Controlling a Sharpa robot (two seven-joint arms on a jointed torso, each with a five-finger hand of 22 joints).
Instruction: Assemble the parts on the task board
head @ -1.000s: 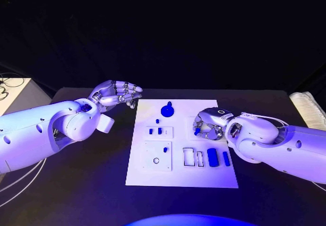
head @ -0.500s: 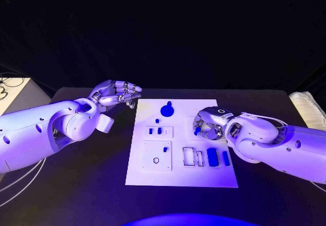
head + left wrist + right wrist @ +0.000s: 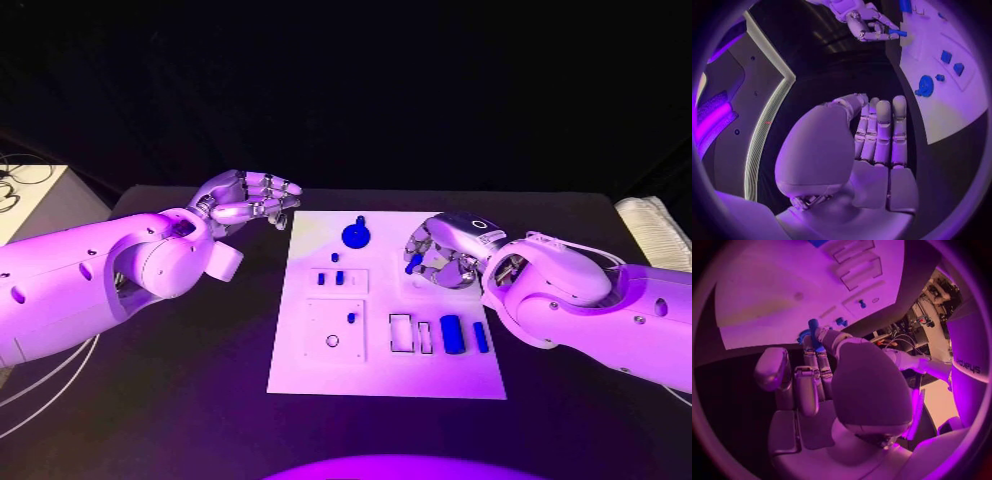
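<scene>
The right hand (image 3: 443, 258) holds a small blue part (image 3: 415, 262) pinched in its fingers (image 3: 817, 342), lifted over the right side of the white task board (image 3: 310, 375). In the left wrist view the same blue part (image 3: 897, 33) sticks out from the tips of that hand (image 3: 869, 26) above the board (image 3: 954, 115). In the right wrist view the part (image 3: 813, 331) stands up from the fingertips with the board (image 3: 767, 305) beyond it.

The left hand (image 3: 248, 198) hovers just off the board's far left corner, over the dark worktop (image 3: 173, 400). Its fingers (image 3: 882, 130) are stretched out, only slightly bent, and hold nothing.

On the board, a round blue knob (image 3: 355, 236) sits near the far edge, in the middle. Nearer than it lies a tiny blue piece (image 3: 335, 257), and then two short blue pegs (image 3: 329, 279) stand side by side in a small rectangular plate. A larger square plate (image 3: 333, 331) lies nearer still, with a small blue pin (image 3: 351, 318) and a round hole in it. To its right are two narrow rectangular slots (image 3: 411, 334), then a long blue bar (image 3: 453, 334) and a thinner blue bar (image 3: 480, 337) lying next to each other, close to the right forearm.
</scene>
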